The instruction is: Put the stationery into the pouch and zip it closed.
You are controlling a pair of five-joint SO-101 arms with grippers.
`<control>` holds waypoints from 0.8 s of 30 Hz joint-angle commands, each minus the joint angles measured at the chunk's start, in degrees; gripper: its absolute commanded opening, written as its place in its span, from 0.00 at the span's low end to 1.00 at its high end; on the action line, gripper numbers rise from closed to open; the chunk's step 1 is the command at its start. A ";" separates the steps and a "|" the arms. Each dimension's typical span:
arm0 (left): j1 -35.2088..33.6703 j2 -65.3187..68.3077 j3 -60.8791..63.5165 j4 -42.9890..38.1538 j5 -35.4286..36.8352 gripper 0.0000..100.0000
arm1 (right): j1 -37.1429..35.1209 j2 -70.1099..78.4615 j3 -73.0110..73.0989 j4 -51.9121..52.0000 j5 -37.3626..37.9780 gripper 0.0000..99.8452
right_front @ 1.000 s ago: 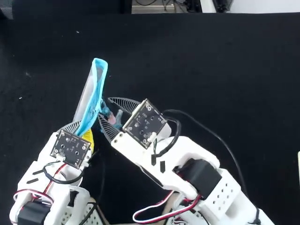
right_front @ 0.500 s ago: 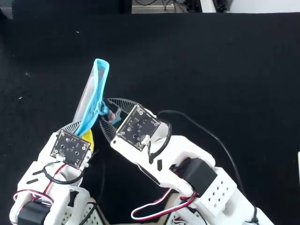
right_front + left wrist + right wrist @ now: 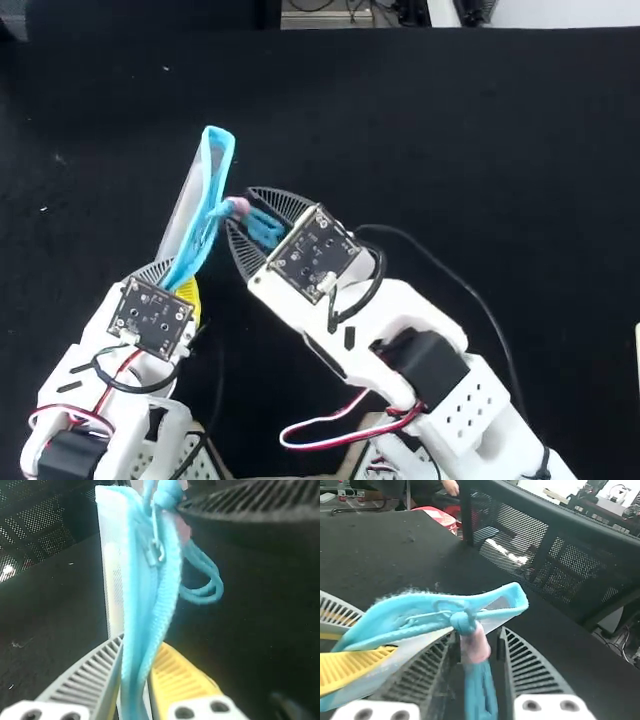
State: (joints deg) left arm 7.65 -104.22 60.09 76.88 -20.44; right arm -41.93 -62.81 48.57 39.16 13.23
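Above the desk [image 3: 450, 150], the left pincer [image 3: 178, 283] clenches the pouch [image 3: 205, 190] by its near end, zip edge upward, likely to brace it; the right pincer [image 3: 245, 215] is part open around the zip pull [image 3: 471, 645] partway along, apparently placed to draw it shut

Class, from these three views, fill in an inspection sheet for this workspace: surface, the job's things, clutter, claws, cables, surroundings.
Surface: table under a black cloth.
Job's things: pouch with a light blue zip, held on edge; zip pull cord with a pink tag.
Clutter: nothing seen.
Claws: left claw shut on one end of the pouch; right claw part open around the zip pull cord.
Cables: black cable and red and white wires on the right arm.
Surroundings: black mesh fence beyond the table.
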 commanded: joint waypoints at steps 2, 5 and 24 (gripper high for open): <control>0.31 0.18 -0.13 0.35 -0.62 0.03 | 0.97 -0.66 -0.57 -1.41 0.62 0.13; 0.31 0.18 -0.13 0.35 -0.70 0.03 | -1.41 -0.66 -0.66 -1.32 0.79 0.13; 0.31 0.18 -0.04 0.62 -0.79 0.03 | -4.31 -0.22 -5.67 5.98 1.67 0.20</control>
State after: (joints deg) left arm 7.65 -104.22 60.09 76.88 -20.88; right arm -45.36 -62.81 46.55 44.44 12.97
